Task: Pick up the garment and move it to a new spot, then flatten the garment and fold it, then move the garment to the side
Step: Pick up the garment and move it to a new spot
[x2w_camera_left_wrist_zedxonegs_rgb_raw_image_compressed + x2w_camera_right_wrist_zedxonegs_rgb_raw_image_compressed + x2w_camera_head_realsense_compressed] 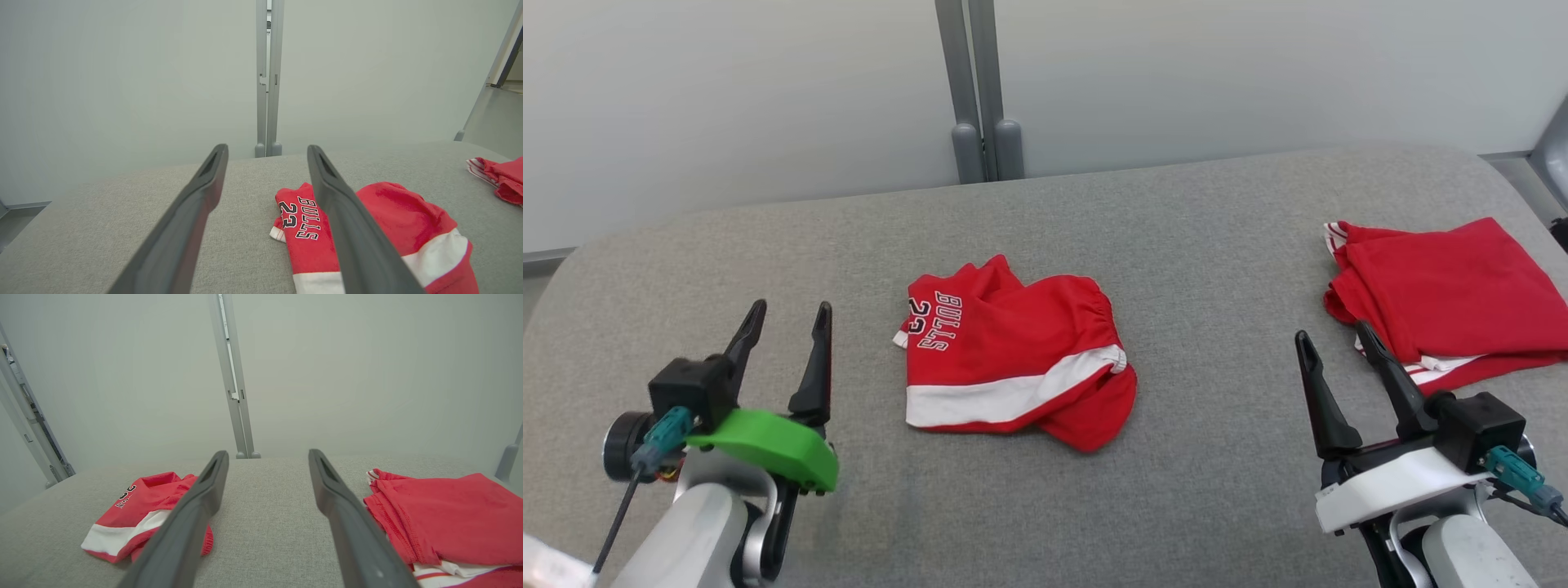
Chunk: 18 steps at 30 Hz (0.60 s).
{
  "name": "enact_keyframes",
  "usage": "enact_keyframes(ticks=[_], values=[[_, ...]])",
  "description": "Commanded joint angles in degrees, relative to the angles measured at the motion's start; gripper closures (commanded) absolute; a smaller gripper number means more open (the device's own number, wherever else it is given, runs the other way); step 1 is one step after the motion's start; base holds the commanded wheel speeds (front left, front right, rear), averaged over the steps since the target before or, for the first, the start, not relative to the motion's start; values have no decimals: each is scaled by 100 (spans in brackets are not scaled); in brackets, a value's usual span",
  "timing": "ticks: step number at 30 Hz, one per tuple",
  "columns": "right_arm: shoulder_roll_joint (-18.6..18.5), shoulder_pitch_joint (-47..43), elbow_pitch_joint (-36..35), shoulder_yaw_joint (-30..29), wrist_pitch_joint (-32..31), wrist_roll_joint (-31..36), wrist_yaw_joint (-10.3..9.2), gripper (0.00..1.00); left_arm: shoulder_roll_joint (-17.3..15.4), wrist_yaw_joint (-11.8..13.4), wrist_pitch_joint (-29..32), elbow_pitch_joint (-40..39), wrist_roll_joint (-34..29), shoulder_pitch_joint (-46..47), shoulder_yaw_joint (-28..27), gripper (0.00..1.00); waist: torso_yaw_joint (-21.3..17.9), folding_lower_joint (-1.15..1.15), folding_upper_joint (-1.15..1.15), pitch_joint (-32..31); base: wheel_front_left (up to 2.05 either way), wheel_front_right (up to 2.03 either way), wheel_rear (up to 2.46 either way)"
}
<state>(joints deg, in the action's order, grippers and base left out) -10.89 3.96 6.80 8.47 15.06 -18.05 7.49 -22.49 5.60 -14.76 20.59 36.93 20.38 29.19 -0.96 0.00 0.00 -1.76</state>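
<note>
Lying just left of centre in the head view, on the grey padded surface [1094,229]: red basketball shorts [1013,367], loosely bunched, not flat. Broad white band across the lower part, "BULLS" outlined in white and "23" in black with white outline at the upper left corner, gathered waistband at the right end. Well apart from a folded red garment [1445,294] with white trim at the right edge of the frame. Left gripper [792,306] at lower left, fingers spread wide, nothing between them, clear of the basketball shorts. Right gripper [1333,331] at lower right, likewise spread and empty, one finger overlapping the folded red garment's lower left corner; contact not clear.

Left wrist view: left gripper [266,148] with jaws wide and empty; basketball shorts [392,212] at lower right, partly behind the right-hand finger, lettering readable beside it; folded red garment [500,175] at the far right edge.

Right wrist view: right gripper [267,452] wide apart and empty; basketball shorts [139,502] at lower left, white band facing the camera; folded red garment [449,514] at lower right.
</note>
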Motion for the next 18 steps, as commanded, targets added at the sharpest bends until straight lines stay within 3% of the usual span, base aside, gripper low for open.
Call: enact_keyframes(ticks=[1, 6, 10, 18], values=[[-18, -71, -17, -34, 12, -29, 0, 0, -112, 102, -31, -219, 11, -223, -92, 0, 110, 0, 0, -79, 0, 0, 0], [-2, -139, -13, -10, 12, -27, 0, 0, -215, 432, -43, -1013, -175, -973, -463, 0, 158, 0, 0, -95, 0, 0, 0], [38, -172, -33, -16, 12, -47, 0, 0, 42, 535, -45, -1556, -387, -1636, -917, 0, 136, 0, 0, -88, 0, 0, 0], [11, -165, 4, -56, 12, -55, 0, 0, 500, 239, -44, -1868, -823, -2318, -1499, 0, 147, 0, 0, 5, 0, 0, 0]])
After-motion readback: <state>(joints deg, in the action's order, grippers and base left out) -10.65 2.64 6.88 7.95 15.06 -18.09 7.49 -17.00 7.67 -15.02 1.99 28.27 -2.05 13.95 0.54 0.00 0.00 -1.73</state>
